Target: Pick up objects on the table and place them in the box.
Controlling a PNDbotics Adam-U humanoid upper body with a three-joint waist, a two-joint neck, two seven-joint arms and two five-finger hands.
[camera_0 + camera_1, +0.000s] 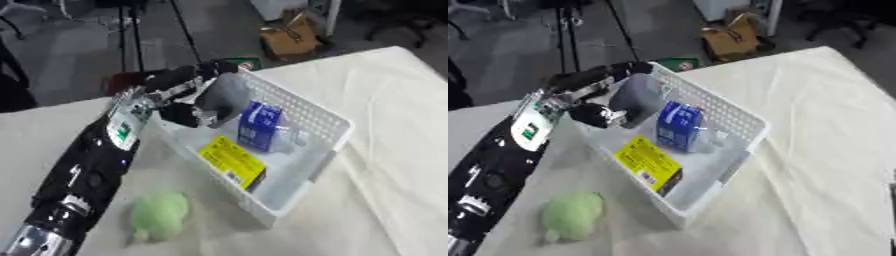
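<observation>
Left robot hand (pixel 188 97) opened, letting go of a grey item (pixel 226 97) over the far end of the white box (pixel 328 125), at 12 o'clock of the yellow pack (pixel 232 161). A blue carton (pixel 260 125) stood at the box centre, just beside the grey item. A green soft thing (pixel 159 215) lay on the table (pixel 394 100) at 7 o'clock of the box, still outside it. Right robot hand not shown. Judged risks: a release while the item overhung the far rim would tip it outside; lowering could topple the carton; the forearm, close to the near wall, might shove the box.
</observation>
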